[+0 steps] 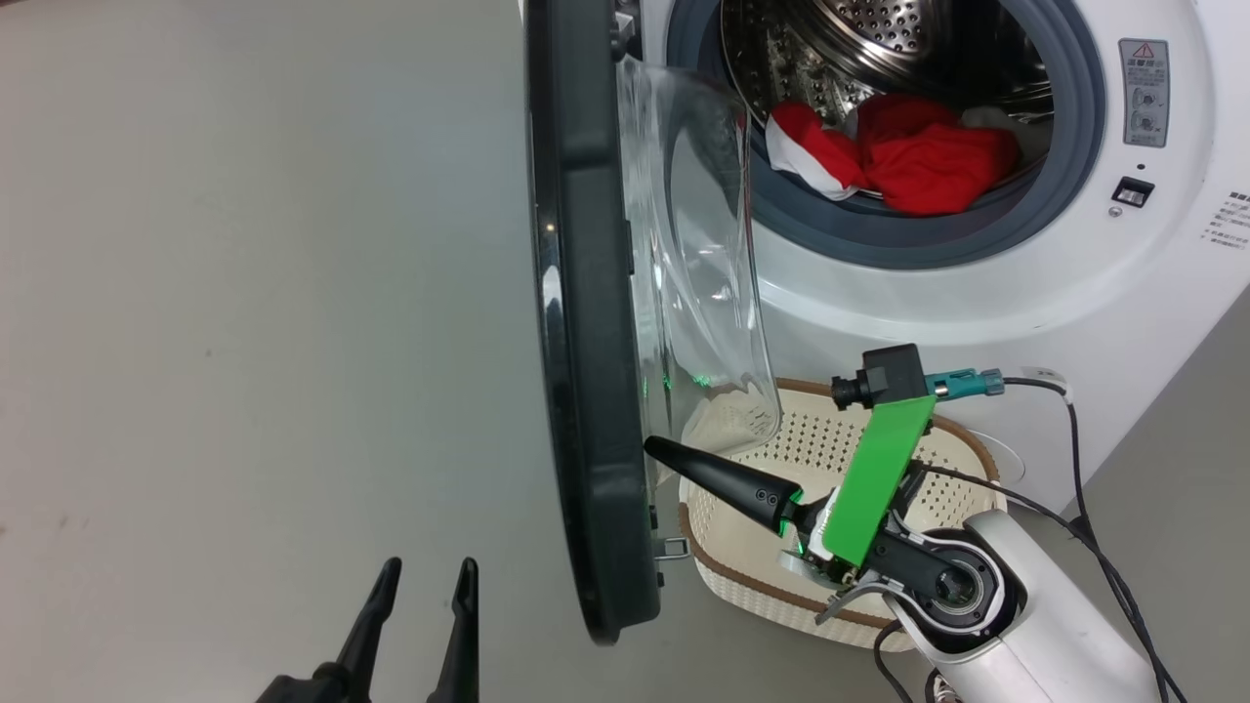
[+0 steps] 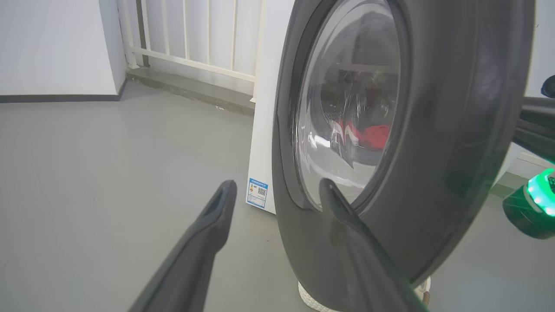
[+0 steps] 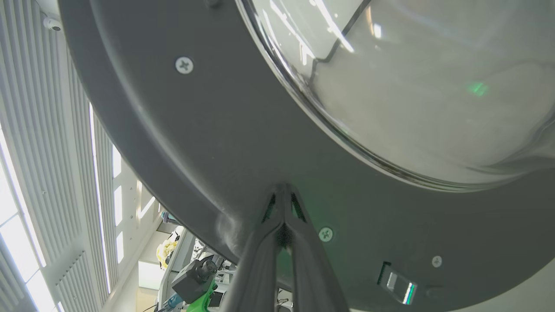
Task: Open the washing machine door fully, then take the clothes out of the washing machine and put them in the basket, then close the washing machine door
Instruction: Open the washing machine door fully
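Note:
The washing machine door stands swung out edge-on, its clear glass bowl bulging toward the white washing machine. Red and white clothes lie in the steel drum. The cream basket sits on the floor below the opening. My right gripper is shut, its tips touching the door's inner face near the lower rim. My left gripper is open at the lower left, on the door's outer side, holding nothing.
Grey floor spreads to the left of the door. A white railing and a wall stand behind the machine's side. Cables trail from my right arm past the basket. The door latch sits beside the right fingertips.

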